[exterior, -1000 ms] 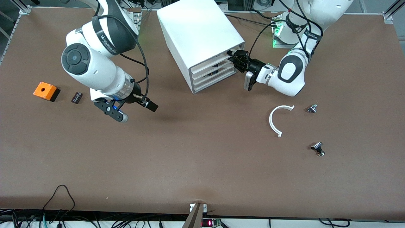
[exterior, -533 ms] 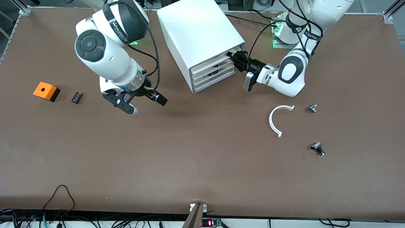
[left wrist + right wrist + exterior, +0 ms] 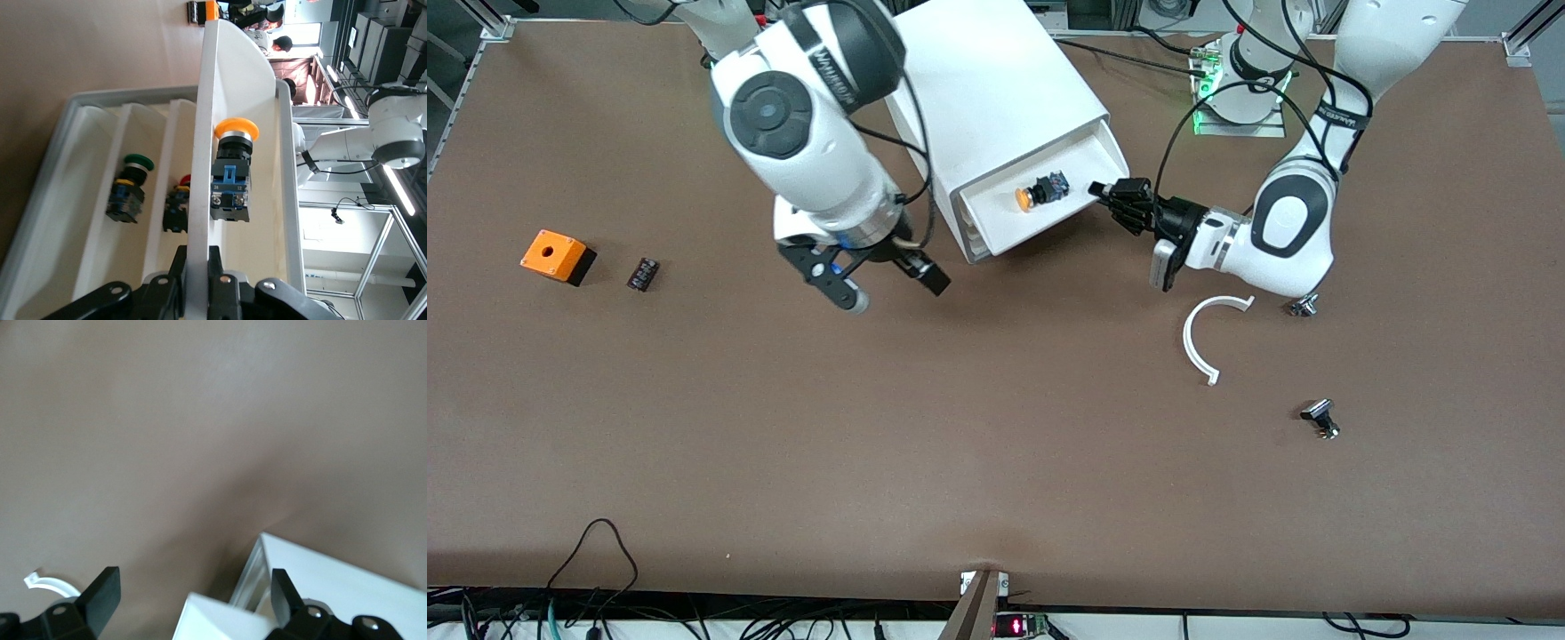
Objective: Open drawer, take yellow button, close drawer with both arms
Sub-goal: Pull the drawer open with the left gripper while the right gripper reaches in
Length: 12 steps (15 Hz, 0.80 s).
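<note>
The drawer point(image 3: 996, 222) stands pulled out of the top of the white cabinet point(image 3: 996, 80). The button point(image 3: 1036, 195) lies on its side inside, orange cap toward the right arm's end. My left gripper point(image 3: 1101, 190) is shut on the drawer's front wall at the corner toward the left arm's end; in the left wrist view the fingers point(image 3: 175, 280) pinch that thin white wall point(image 3: 200, 220), with the button point(image 3: 231, 180) just past it. My right gripper point(image 3: 895, 293) hangs open over the table beside the cabinet, holding nothing; its wrist view shows a white cabinet corner point(image 3: 213, 620) between the fingers point(image 3: 107, 590).
An orange box with a hole point(image 3: 558, 255) and a small black block point(image 3: 642, 273) lie toward the right arm's end. A white curved piece point(image 3: 1199, 342) and two small metal parts point(image 3: 1305, 307) point(image 3: 1320, 418) lie toward the left arm's end. Lower drawers hold a green-capped button point(image 3: 131, 190).
The left gripper closed on the drawer's front and drew it out, uncovering the button. The right arm swung from near the black block to beside the cabinet, still open.
</note>
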Motion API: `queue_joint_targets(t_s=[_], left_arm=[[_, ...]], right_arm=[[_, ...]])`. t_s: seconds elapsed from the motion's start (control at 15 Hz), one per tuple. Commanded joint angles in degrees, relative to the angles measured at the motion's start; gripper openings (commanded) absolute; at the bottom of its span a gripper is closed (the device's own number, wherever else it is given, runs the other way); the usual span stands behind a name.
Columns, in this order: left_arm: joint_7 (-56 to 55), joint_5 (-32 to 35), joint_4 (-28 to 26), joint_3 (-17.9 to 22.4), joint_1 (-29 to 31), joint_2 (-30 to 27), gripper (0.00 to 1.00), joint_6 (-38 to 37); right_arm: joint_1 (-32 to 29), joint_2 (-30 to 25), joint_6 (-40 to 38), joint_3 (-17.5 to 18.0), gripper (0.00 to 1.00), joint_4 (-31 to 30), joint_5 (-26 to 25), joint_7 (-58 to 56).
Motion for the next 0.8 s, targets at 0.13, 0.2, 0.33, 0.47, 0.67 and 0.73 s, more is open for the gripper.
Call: queue_joint_targets(t_s=[0.13,0.2,0.33,0.47,0.67,0.73], left_arm=[[-2.63,4.50,9.46,-0.13,3.79,7.29,0.00,-0.89],[-2.72,5.46,10.51,-0.04,4.14,8.00,0.00,-0.89],[-3.85,7.22,12.62,0.40,4.67,9.05,0.00,-0.89],[-5.35,8.02,13.77,0.40,4.94,9.14,0.00,-0.89],[-7.11,8.10,14.13,0.40,5.03,9.06,0.80,-0.98],[-7.29,8.02,14.13,0.40,5.20,8.80,1.00,-1.06]], right_arm=[[6.15,6.72,0.51,-0.42,1.00,9.56,-0.25,10.03],[7.12,7.78,1.21,-0.42,1.00,11.05,-0.25,11.27],[8.96,9.45,2.78,-0.42,1.00,12.30,-0.33,13.29],[10.98,10.77,6.12,-0.51,1.00,12.39,-0.34,17.24],[13.54,13.23,10.51,-0.69,1.00,12.48,-0.60,21.29],[13.89,13.84,11.66,-0.69,1.00,12.48,-0.60,22.26]])
